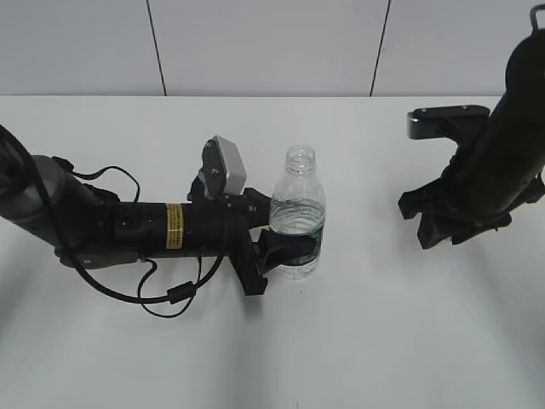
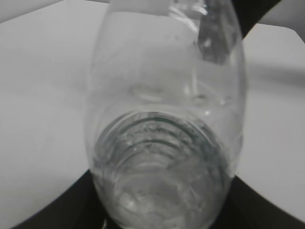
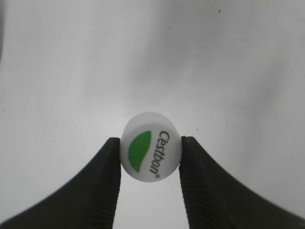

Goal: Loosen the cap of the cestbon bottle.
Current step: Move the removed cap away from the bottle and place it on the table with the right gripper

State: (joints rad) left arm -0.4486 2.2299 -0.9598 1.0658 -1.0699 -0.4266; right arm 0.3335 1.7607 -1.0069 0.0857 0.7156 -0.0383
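Cestbon bottle [image 1: 298,213] stands upright near table [image 1: 383,341] centre, neck open, no cap on it. Left gripper [image 1: 289,247] is clamped round the lower body at the dark green label band; left wrist view shows the clear wall filling the frame w/ black fingers [image 2: 57,210] at both lower corners.

Cap [image 3: 151,147] is off and well apart from the bottle: pinched side-to-side btwn the right gripper [image 3: 150,160] fingers, top face toward the camera, green leaf mark and "Cestbon" lettering readable. Right arm hangs over the table's right side.

Handling, my judgement: bottle is thin ribbed PET, part-filled, so light and soft; squeeze too hard and the wall buckles or water slops out of the open neck. You're best holding low on the label band as now. Cap is small, stiff, smooth-topped plastic; grip the rim only, it could pop out if the pinch slackens.

Task reads as done, cap fully removed.
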